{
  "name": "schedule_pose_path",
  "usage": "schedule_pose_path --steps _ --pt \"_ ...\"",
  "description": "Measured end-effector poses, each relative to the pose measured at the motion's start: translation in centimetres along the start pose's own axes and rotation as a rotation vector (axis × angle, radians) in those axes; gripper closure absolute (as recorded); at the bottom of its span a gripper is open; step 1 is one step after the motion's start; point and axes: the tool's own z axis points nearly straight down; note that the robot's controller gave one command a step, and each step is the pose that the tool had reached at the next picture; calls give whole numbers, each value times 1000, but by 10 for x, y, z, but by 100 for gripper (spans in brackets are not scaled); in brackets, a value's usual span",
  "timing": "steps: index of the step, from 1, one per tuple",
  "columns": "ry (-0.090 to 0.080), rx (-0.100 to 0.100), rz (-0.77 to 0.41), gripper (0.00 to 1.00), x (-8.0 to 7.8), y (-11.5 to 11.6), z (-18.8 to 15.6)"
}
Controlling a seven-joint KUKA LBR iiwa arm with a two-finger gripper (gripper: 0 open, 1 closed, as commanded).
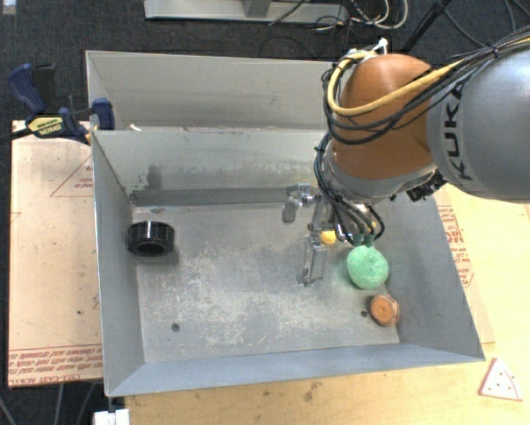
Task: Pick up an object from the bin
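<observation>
Your arm [499, 122] comes in from the right, its orange wrist cover [380, 122] hanging over the right half of the bin [229, 308]; yellow and black cables [340, 82] loop across that cover. Below it the gripper [311, 264] points down over bare grey floor, a little right of the bin's middle. From this angle you cannot tell whether it is open or closed, and you can make out no object in it. The nearest object is a green ball [367, 267] with a rough, foam-like surface; it lies on the floor just right of the gripper, close beside it, though you cannot tell whether they touch. Near the ball, toward the front right corner, rests a small orange piece [384, 310] (roundish, its kind too small to tell), apart from the ball and close to the sloping right wall. Well away from all this, on the left side of the floor near the left wall, lies a black ring [149, 238], short and cylindrical, resting flat with its open end facing up.
</observation>
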Motion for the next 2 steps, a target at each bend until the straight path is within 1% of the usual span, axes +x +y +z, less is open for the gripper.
schedule_pose_path --steps 1,2 --pt "-8 0 1 0 -1 0 -5" --pt "-12 -1 -62 0 -25 -42 3"
